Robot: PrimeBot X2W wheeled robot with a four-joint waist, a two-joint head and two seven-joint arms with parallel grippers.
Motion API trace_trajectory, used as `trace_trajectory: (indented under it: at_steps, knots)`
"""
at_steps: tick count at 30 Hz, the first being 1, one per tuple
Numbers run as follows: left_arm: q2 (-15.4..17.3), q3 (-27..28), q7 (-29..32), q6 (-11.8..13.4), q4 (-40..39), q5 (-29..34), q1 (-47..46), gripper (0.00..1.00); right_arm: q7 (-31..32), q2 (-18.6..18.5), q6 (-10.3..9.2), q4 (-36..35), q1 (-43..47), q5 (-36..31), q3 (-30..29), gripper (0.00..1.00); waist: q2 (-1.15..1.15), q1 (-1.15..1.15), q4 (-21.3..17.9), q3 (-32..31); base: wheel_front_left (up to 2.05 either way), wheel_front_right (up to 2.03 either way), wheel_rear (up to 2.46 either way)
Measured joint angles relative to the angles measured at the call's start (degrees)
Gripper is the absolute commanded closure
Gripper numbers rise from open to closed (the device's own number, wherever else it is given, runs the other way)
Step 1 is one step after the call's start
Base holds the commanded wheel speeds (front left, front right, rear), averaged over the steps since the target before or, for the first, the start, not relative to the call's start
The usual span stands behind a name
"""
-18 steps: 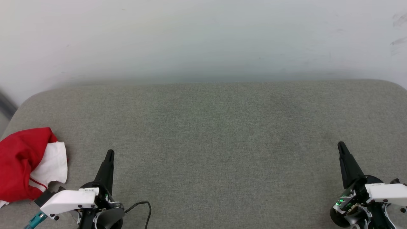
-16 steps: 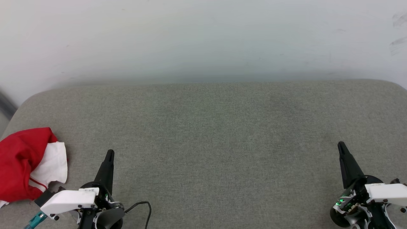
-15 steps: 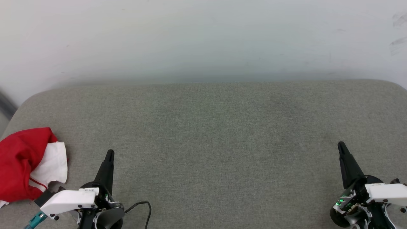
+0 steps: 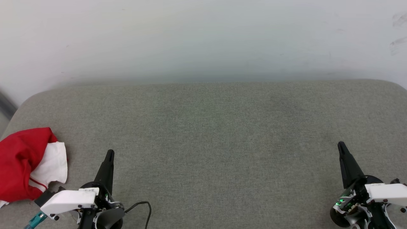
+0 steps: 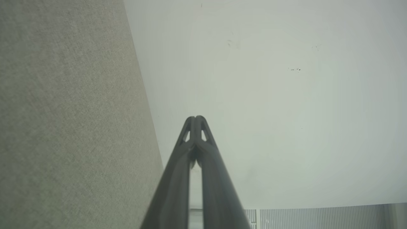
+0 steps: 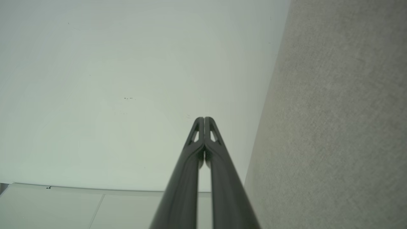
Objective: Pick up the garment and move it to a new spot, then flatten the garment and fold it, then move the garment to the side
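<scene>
Here the left pincer [image 4: 109, 153] and right pincer [image 4: 341, 145] are closed, empty; garment [image 4: 19, 162] lies crumpled apart.

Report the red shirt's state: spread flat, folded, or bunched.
Bunched, not spread flat: the garment lies humped at the cushion's left end, a white sleeve sticking out under red cloth. Its left part is cut off.

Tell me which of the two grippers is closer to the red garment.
The left gripper: the garment lies bunched just to its left, while the right gripper sits far across the grey cushion.
</scene>
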Motion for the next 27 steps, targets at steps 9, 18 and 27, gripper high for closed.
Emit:
trace_trajectory:
  at_steps: [9,18,27]
  knots:
    - [0.0,0.0,0.0,0.0,0.0,0.0,0.0,1.0,0.0,0.0,0.0,0.0,0.0,0.0,0.0,1.0,0.0,0.0,0.0,0.0,0.0,0.0,0.0]
    - [-0.1,-1.8,-1.3,0.1,1.0,0.0,1.1,0.0,-1.1,0.1,-0.01,0.5,1.5,-0.4,0.5,0.0,0.0,0.0,0.0,0.1,0.0,0.0,0.0]
    - [-0.1,-4.4,-3.9,0.1,-0.4,2.7,0.2,0.0,-3.8,-0.2,-0.01,-1.3,1.5,-3.0,2.2,0.0,0.0,0.0,0.1,0.1,0.0,0.0,0.0]
